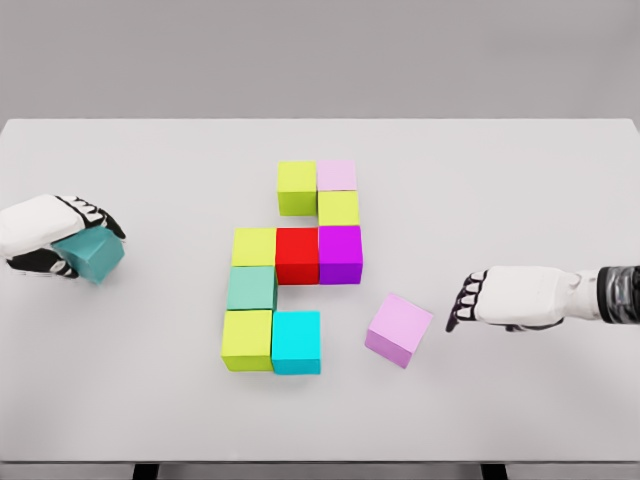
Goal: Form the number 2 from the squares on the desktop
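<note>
i see most of the 2 [290,265] built; the pink cube [398,329] lies loose by my empty, spread right hand [500,298], my left hand [55,235] apparently holding a teal cube [95,255].

Left white five-finger hand [55,237] at 9 o'clock: arm cut by picture edge, fingers cover the top of the teal cube [95,256]. Right white hand [510,298] at 3 o'clock: forearm cut by edge. Two dark table supports at 6 o'clock cropped, unclear.
</note>
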